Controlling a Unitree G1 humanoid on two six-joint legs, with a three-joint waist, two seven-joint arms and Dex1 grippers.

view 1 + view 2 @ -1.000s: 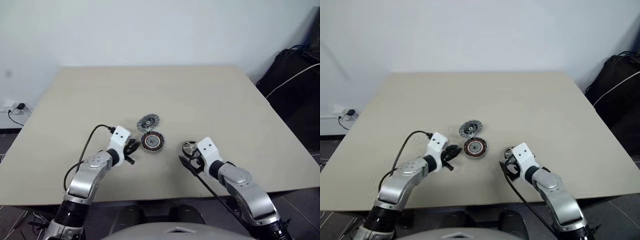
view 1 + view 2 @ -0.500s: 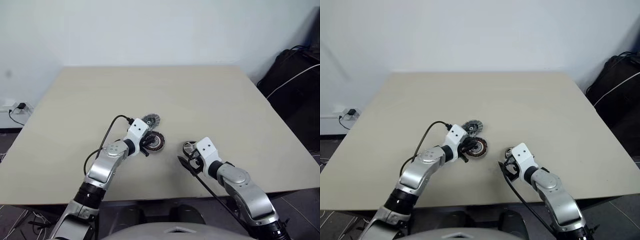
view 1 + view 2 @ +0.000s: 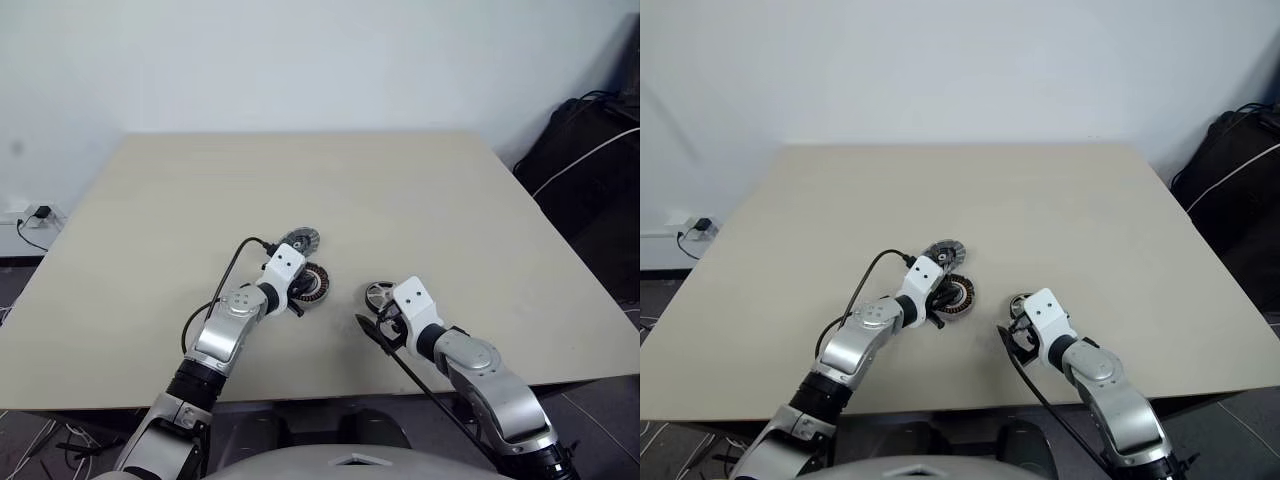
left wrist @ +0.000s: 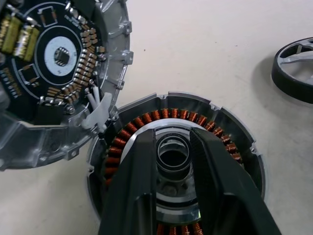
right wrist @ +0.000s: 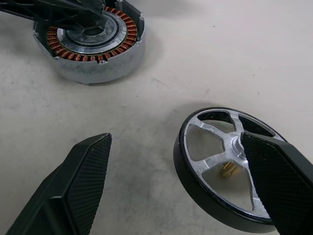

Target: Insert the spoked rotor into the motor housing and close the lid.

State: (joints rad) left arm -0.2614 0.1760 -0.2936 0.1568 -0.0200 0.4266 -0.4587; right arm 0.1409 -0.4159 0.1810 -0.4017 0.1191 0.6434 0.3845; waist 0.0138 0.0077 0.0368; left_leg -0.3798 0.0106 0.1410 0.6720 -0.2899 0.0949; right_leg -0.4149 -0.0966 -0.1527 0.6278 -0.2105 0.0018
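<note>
A: Left wrist view: why is the left gripper (image 4: pixel 172 147) sitting right over the motor housing (image 4: pixel 234 142)?

B: Its two black fingers (image 4: pixel 134 186) straddle the silver centre hub (image 4: pixel 172 155), a narrow gap between them, one on each side of the bore. I cannot tell whether they press on the hub or only frame it. My guess is that they are there to steady the housing or to centre on it before anything goes in.

A: And the lid (image 4: pixel 54 73)?

B: It rests against the housing's rim and leans away from it, its inner face turned up, showing a circuit board ringed with small components. Propped open like that, it leaves the copper-brown windings (image 4: pixel 146 120) and the hub free, which makes sense, since the rotor has to go in first.

A: Where is the spoked rotor (image 5: pixel 227 164)?

B: Flat on the table (image 3: pixel 400 200), well apart from the housing, on the side toward the right arm. In the right wrist view it lies between the right gripper's (image 5: pixel 183 181) fingers, which are spread wide; one textured pad (image 5: pixel 279 181) hangs over the rotor's black rim and the other stands clear of it. Nothing is clamped.

A: So the rotor isn't picked up yet?

B: No. Judging by that wide stance around it, the right gripper looks set to close on the rim. The left fingers would probably have to leave the hub before the rotor can drop in.
</note>
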